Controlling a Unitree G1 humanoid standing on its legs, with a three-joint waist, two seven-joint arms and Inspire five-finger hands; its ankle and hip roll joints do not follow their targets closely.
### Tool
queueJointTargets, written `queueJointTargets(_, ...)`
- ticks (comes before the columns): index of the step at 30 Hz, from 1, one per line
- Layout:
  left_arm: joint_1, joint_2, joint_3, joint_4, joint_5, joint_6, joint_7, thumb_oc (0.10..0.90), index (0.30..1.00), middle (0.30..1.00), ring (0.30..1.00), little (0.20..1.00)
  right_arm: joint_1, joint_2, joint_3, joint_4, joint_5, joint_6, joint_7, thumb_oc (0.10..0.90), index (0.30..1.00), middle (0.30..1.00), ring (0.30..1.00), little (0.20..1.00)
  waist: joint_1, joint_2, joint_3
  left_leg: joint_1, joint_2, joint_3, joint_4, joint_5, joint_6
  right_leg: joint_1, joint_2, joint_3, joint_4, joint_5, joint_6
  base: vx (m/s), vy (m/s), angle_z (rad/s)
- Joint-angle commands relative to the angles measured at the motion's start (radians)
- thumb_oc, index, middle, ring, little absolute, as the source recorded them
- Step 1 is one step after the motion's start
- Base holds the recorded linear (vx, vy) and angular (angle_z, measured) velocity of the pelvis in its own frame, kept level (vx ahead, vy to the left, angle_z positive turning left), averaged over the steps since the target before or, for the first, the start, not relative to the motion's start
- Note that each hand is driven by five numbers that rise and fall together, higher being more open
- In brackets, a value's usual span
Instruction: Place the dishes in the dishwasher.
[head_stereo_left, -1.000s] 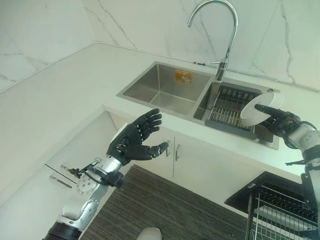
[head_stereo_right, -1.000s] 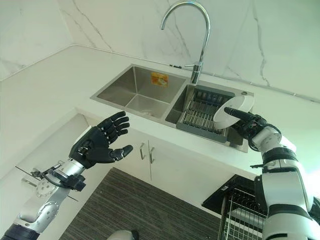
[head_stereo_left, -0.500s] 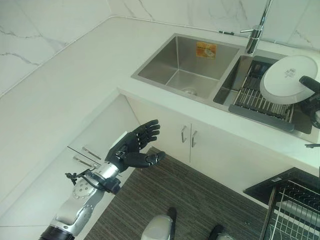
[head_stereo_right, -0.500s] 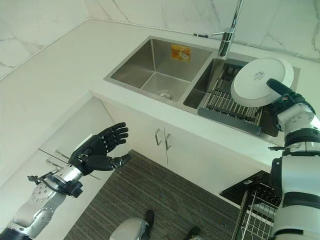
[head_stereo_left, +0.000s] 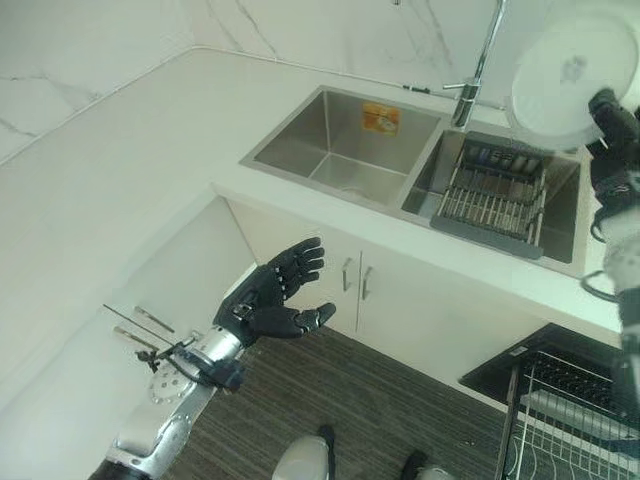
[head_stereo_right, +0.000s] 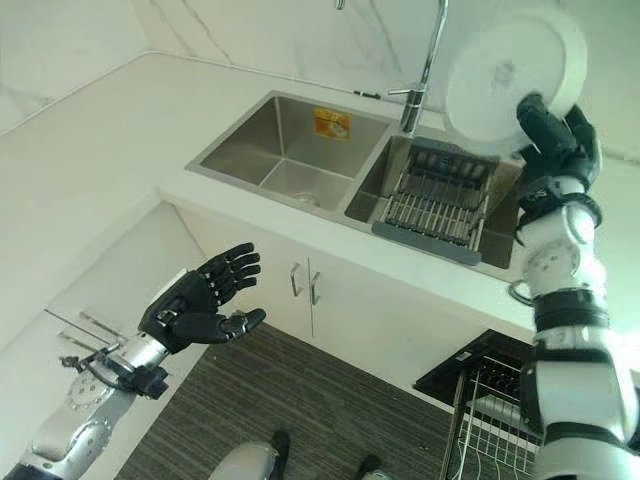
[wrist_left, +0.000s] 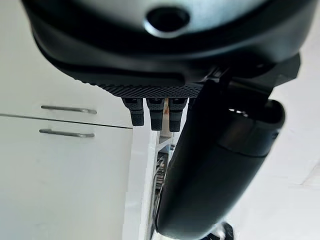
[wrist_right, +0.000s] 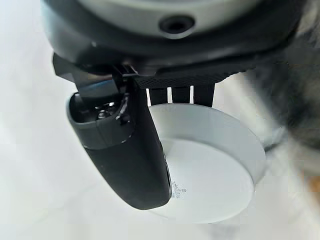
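My right hand (head_stereo_right: 555, 140) is raised high above the right sink basin, pinching a round white plate (head_stereo_right: 500, 75) between thumb and fingers. The plate stands on edge with its underside towards me; the right wrist view shows the same plate (wrist_right: 215, 175) under the thumb (wrist_right: 130, 150). The dishwasher's pulled-out wire rack (head_stereo_right: 495, 420) is at the lower right, beneath that arm. My left hand (head_stereo_left: 270, 295) hovers open, palm facing inwards, in front of the cabinet doors and holds nothing.
A double steel sink (head_stereo_left: 345, 150) is set in the white counter (head_stereo_left: 110, 180), with a dark dish rack (head_stereo_left: 495, 190) in its right basin and a tall tap (head_stereo_left: 480, 70) behind. White cabinet doors (head_stereo_left: 380, 300) stand below. Dark striped flooring (head_stereo_left: 380, 410) lies in front.
My right hand has lifted the plate from over the dish rack up to beside the tap. The camera has shifted. The left hand stays open in about the same place.
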Motion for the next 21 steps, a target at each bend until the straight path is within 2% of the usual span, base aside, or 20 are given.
queueJointTargets(1, -0.001, -0.009, 0.049, -0.092, 0.028, -0.112, 0.007, 0.8, 0.9, 0.9, 0.9, 0.9, -0.027, -0.006, -0.067, -0.184, 0.015, -0.18, -0.066, 0.4, 0.3, 0.3, 0.3, 0.3, -0.001, -0.017, -0.133, 0.008, 0.07, -0.027, 0.028, -0.082, -0.071, 0.036, -0.005, 0.032, 0.042, -0.132, 0.03, -0.03, 0.143, -0.13)
queueJointTargets(3, 0.011, -0.025, 0.054, -0.073, 0.042, -0.106, 0.027, 0.8, 0.9, 0.9, 0.9, 0.9, 0.03, 0.032, -0.084, -0.3, -0.032, -0.195, -0.107, 0.4, 0.3, 0.3, 0.3, 0.3, -0.007, -0.022, -0.136, 0.011, 0.07, -0.019, 0.028, -0.086, -0.066, 0.039, -0.008, 0.036, 0.042, -0.132, 0.034, -0.03, 0.134, -0.12)
queueJointTargets(5, 0.037, -0.042, 0.059, -0.032, 0.078, -0.126, 0.044, 0.8, 0.9, 0.9, 0.9, 0.9, 0.106, 0.076, -0.108, -0.427, -0.093, -0.228, -0.166, 0.4, 0.3, 0.3, 0.3, 0.3, -0.02, -0.026, -0.134, 0.015, 0.069, -0.006, 0.028, -0.092, -0.059, 0.037, -0.012, 0.04, 0.042, -0.127, 0.04, -0.05, 0.153, -0.1)
queueJointTargets(6, 0.065, -0.052, 0.06, 0.024, 0.119, -0.134, 0.085, 0.8, 0.9, 0.9, 0.9, 0.9, 0.198, 0.149, -0.139, -0.535, -0.133, -0.296, -0.193, 0.4, 0.3, 0.3, 0.3, 0.3, -0.036, -0.031, -0.133, 0.021, 0.064, 0.007, 0.028, -0.101, -0.05, 0.034, -0.016, 0.054, 0.042, -0.121, 0.048, -0.05, 0.187, -0.07)
queueJointTargets(8, 0.095, -0.081, 0.051, 0.134, 0.145, -0.142, 0.116, 0.8, 0.9, 0.9, 0.9, 0.9, 0.301, 0.248, -0.143, -0.616, -0.192, -0.328, -0.216, 0.4, 0.3, 0.3, 0.3, 0.3, -0.056, -0.035, -0.126, 0.026, 0.058, 0.023, 0.028, -0.11, -0.04, 0.027, -0.018, 0.076, 0.042, -0.112, 0.056, -0.06, 0.194, -0.09)
queueJointTargets(10, 0.105, -0.098, 0.045, 0.176, 0.158, -0.143, 0.132, 0.8, 0.9, 0.9, 0.9, 0.9, 0.346, 0.285, -0.138, -0.641, -0.226, -0.353, -0.224, 0.4, 0.3, 0.3, 0.3, 0.3, -0.063, -0.038, -0.124, 0.028, 0.056, 0.029, 0.028, -0.112, -0.034, 0.025, -0.019, 0.083, 0.042, -0.108, 0.06, -0.03, 0.117, -0.25)
queueJointTargets(14, 0.157, -0.23, 0.038, 0.52, 0.202, -0.162, 0.083, 0.8, 0.9, 0.9, 0.9, 0.9, 0.568, 0.41, -0.172, -0.718, -0.262, -0.413, -0.141, 0.4, 0.3, 0.3, 0.3, 0.3, -0.121, -0.05, -0.113, 0.039, 0.045, 0.075, 0.028, -0.127, -0.01, 0.0, -0.034, 0.12, 0.042, -0.076, 0.09, -0.02, 0.201, -0.25)
queueJointTargets(15, 0.158, -0.263, 0.046, 0.644, 0.229, -0.124, 0.046, 0.8, 0.9, 0.9, 0.9, 0.9, 0.621, 0.43, -0.195, -0.75, -0.332, -0.415, -0.152, 0.4, 0.3, 0.3, 0.3, 0.3, -0.148, -0.056, -0.104, 0.038, 0.035, 0.09, 0.028, -0.134, 0.002, -0.015, -0.045, 0.135, 0.042, -0.055, 0.106, 0.0, 0.211, -0.34)
queueJointTargets(17, 0.162, -0.272, 0.043, 0.737, 0.282, -0.1, 0.009, 0.8, 0.9, 0.9, 0.9, 0.9, 0.655, 0.435, -0.219, -0.772, -0.345, -0.414, -0.122, 0.4, 0.3, 0.3, 0.3, 0.3, -0.167, -0.06, -0.088, 0.034, 0.025, 0.095, 0.028, -0.141, 0.009, -0.039, -0.056, 0.152, 0.042, -0.027, 0.116, 0.0, 0.181, -0.36)
queueJointTargets(19, 0.17, -0.282, 0.019, 0.822, 0.323, -0.128, -0.003, 0.8, 0.9, 0.9, 0.9, 0.9, 0.664, 0.432, -0.231, -0.781, -0.332, -0.427, -0.08, 0.4, 0.3, 0.3, 0.3, 0.3, -0.181, -0.061, -0.067, 0.028, 0.012, 0.097, 0.028, -0.148, 0.014, -0.078, -0.073, 0.17, 0.042, 0.005, 0.126, -0.07, 0.152, -0.25)
queueJointTargets(20, 0.166, -0.289, 0.009, 0.853, 0.354, -0.121, -0.007, 0.8, 0.9, 0.9, 0.9, 0.9, 0.662, 0.435, -0.238, -0.788, -0.322, -0.434, -0.053, 0.4, 0.3, 0.3, 0.3, 0.3, -0.183, -0.059, -0.053, 0.023, 0.008, 0.097, 0.028, -0.153, 0.015, -0.105, -0.089, 0.172, 0.042, 0.03, 0.131, -0.17, 0.148, -0.36)
queueJointTargets(21, 0.165, -0.299, 0.003, 0.887, 0.373, -0.132, -0.003, 0.8, 0.9, 0.9, 0.9, 0.9, 0.656, 0.435, -0.241, -0.787, -0.303, -0.446, -0.02, 0.4, 0.3, 0.3, 0.3, 0.3, -0.177, -0.059, -0.037, 0.018, 0.009, 0.107, 0.028, -0.157, 0.013, -0.129, -0.108, 0.137, 0.042, 0.055, 0.138, -0.22, 0.124, -0.54)
